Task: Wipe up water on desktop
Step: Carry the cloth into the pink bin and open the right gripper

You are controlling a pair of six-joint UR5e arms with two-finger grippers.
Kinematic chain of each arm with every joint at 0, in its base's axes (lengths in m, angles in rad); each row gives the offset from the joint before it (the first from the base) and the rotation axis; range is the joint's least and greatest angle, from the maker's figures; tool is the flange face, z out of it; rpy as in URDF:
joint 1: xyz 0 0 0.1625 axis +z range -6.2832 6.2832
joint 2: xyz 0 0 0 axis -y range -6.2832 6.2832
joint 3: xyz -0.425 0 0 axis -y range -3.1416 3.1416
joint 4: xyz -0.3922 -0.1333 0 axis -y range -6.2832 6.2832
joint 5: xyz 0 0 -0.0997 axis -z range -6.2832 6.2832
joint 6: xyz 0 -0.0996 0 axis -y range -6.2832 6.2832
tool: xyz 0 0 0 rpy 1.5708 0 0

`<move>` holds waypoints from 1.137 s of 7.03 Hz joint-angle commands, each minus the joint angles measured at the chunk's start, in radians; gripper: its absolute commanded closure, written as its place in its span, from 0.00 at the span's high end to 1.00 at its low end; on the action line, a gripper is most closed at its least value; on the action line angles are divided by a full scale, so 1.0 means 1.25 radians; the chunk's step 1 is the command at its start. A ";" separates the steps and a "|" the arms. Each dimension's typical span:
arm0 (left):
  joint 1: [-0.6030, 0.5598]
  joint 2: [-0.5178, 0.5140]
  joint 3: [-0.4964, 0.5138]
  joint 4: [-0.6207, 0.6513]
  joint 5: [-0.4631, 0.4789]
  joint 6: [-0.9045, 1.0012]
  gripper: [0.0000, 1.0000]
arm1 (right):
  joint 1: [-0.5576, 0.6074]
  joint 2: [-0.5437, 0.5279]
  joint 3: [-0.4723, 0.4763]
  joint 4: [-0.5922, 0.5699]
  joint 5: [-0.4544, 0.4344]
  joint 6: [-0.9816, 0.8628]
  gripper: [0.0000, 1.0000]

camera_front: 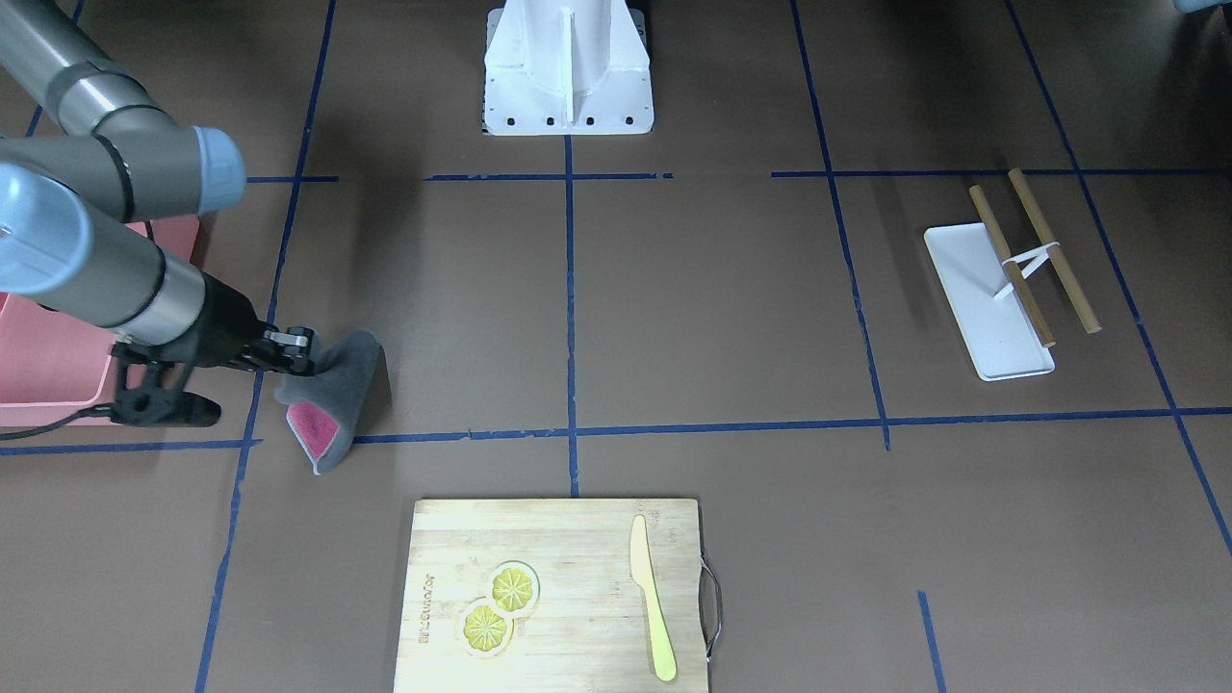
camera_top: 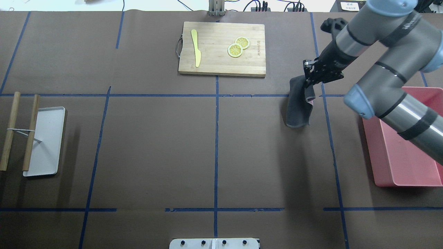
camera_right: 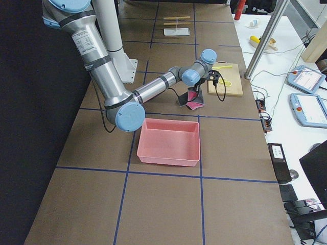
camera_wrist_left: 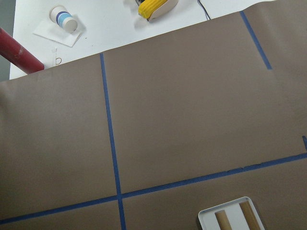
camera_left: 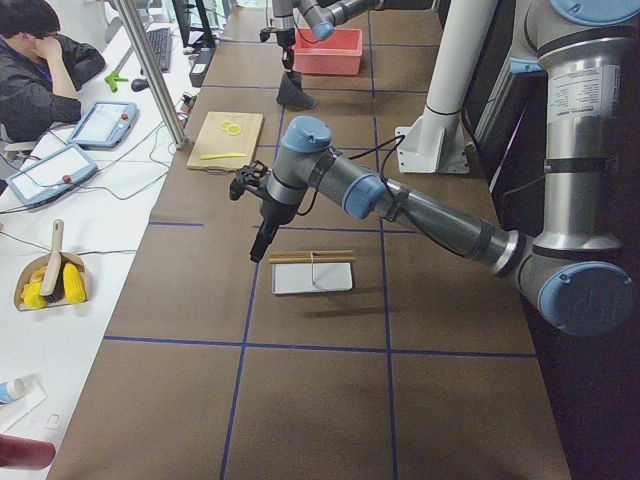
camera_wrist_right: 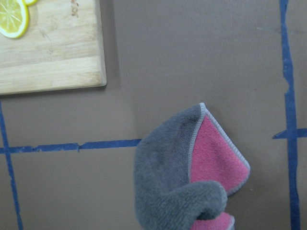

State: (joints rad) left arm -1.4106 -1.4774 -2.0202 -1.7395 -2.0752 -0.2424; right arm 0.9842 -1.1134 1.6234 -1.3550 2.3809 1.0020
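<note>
The desktop (camera_front: 722, 308) is a dark-brown surface with blue tape lines; it also shows in the overhead view (camera_top: 155, 145). I see no water on it. My right gripper (camera_front: 300, 352) (camera_top: 308, 79) is shut on the top of a grey cloth with a pink inner side (camera_front: 332, 399) (camera_top: 298, 107) (camera_wrist_right: 177, 177). The cloth hangs down, with its lower end at or just above the desktop beside a tape crossing. My left gripper (camera_left: 257, 255) shows only in the exterior left view, hovering near the white tray (camera_left: 312, 277). I cannot tell whether it is open or shut.
A wooden cutting board (camera_top: 221, 48) with lemon slices (camera_top: 238, 46) and a yellow knife (camera_top: 196, 46) lies at the far edge. A pink bin (camera_top: 403, 148) stands under the right arm. The white tray (camera_top: 45, 140) holds two wooden sticks (camera_top: 30, 133). The robot base (camera_front: 568, 67) stands mid-table.
</note>
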 commanded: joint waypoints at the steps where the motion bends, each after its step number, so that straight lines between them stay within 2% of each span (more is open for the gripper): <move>1: -0.061 0.016 0.141 0.016 -0.051 0.100 1.00 | 0.088 -0.044 0.121 -0.002 -0.008 -0.003 0.00; 2: -0.093 0.008 0.236 0.018 -0.183 0.130 1.00 | 0.122 -0.047 0.156 -0.003 -0.004 -0.004 0.00; 3: -0.107 0.010 0.262 0.027 -0.241 0.140 1.00 | 0.163 -0.072 0.205 -0.009 0.000 -0.010 0.00; 4: -0.108 0.010 0.264 0.066 -0.243 0.162 1.00 | 0.207 -0.102 0.267 -0.094 0.008 -0.095 0.00; 6: -0.116 -0.012 0.274 0.149 -0.240 0.243 1.00 | 0.298 -0.201 0.406 -0.374 0.008 -0.365 0.00; 7: -0.116 -0.016 0.291 0.146 -0.242 0.244 1.00 | 0.318 -0.324 0.457 -0.408 0.006 -0.467 0.00; 8: -0.118 -0.029 0.298 0.146 -0.240 0.244 1.00 | 0.337 -0.417 0.467 -0.408 -0.002 -0.549 0.01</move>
State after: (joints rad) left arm -1.5558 -1.4983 -1.6618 -1.5620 -2.3758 0.0578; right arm 1.3715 -1.4907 2.1653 -1.8270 2.3865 0.4563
